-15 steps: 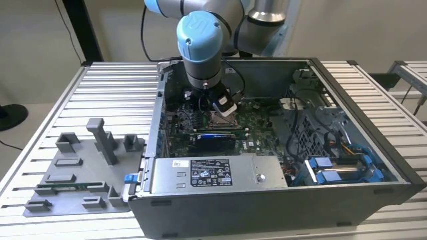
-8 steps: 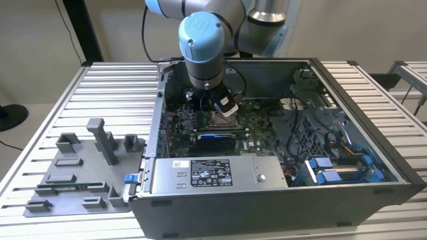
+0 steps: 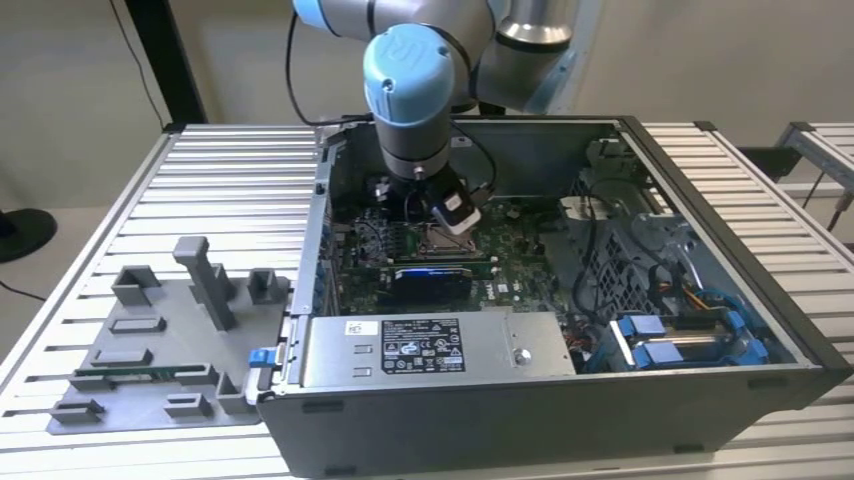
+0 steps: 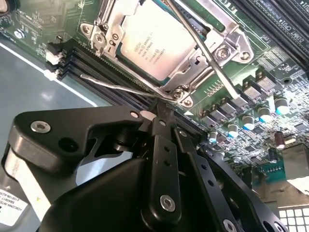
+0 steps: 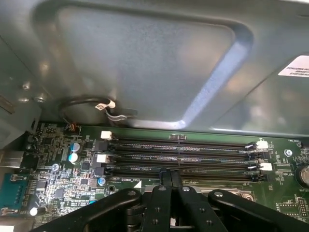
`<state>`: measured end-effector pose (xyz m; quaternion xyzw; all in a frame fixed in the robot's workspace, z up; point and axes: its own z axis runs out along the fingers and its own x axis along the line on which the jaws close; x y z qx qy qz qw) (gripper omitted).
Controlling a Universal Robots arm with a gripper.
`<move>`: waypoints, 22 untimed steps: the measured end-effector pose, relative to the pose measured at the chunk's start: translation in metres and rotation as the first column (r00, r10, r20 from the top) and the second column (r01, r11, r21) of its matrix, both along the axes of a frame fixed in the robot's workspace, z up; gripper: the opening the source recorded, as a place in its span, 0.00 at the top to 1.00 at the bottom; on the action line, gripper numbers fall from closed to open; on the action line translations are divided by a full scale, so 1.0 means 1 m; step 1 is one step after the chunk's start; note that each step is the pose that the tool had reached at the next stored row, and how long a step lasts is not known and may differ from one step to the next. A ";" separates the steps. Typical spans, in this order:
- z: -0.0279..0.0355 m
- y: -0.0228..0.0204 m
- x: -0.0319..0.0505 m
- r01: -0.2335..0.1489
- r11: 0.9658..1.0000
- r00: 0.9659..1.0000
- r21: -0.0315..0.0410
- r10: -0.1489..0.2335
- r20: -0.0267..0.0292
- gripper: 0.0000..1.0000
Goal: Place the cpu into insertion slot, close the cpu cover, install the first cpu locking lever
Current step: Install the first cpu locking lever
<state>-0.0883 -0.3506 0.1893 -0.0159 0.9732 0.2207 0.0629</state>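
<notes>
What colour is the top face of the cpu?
Silvery grey, with small dark print. The cpu shows best in the second wrist view.

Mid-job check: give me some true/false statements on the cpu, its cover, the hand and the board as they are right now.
1. The cpu lies flat, framed by the cpu cover. True.
2. The hand holds the cpu. False: it is shut on nothing, near a corner of the cover.
3. The memory slots hold modules. False: they are empty.
4. The computer case is open. True.
</notes>
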 end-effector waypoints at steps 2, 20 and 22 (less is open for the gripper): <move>-0.0002 0.0000 0.0011 0.000 1.000 1.000 0.000 0.000 0.000 1.00; -0.0019 0.0000 0.0121 0.000 1.000 1.000 0.000 0.000 0.000 1.00; -0.0021 0.0000 0.0136 0.000 1.000 1.000 0.000 0.000 0.000 1.00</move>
